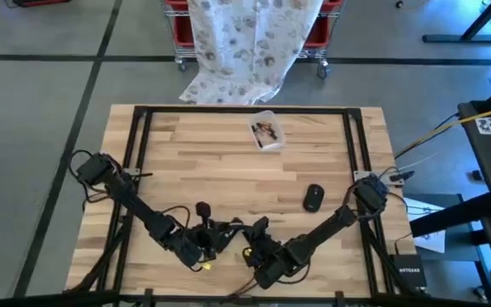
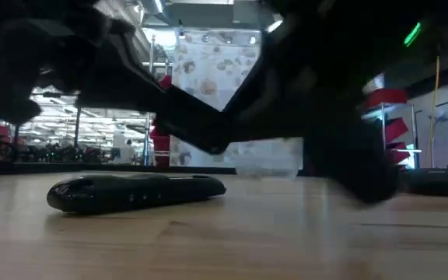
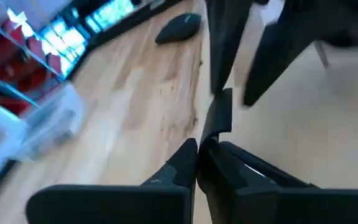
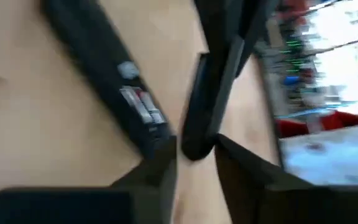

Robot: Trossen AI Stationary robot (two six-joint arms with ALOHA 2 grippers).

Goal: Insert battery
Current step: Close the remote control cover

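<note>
A black remote (image 4: 98,68) lies flat on the wooden table (image 1: 228,162) near its front edge, its open compartment showing batteries (image 4: 140,107). It also shows as a long dark shape in the low view (image 2: 138,190). My left gripper (image 3: 197,152) is shut on a thin black strip, apparently the battery cover (image 3: 219,115), just above the table. My right gripper (image 4: 194,158) faces it from the table's right with its fingers apart. The cover's other end (image 4: 194,143) sits between those fingers. In the high view both grippers (image 1: 220,232) (image 1: 258,228) meet at front centre. My left gripper pinches one end of the black cover (image 3: 209,138) between its two fingers, and the strip runs on straight ahead of them. The cover is lifted off the table. My right gripper has the cover's far end between its fingers; whether a finger (image 4: 163,158) touches it, I cannot tell.
A black mouse (image 1: 314,198) lies right of centre, just beyond the right arm. A clear plastic container (image 1: 265,134) stands near the far edge. A patterned cloth (image 1: 245,43) hangs over red bins beyond the table. Black frame rails (image 1: 139,153) run along both sides.
</note>
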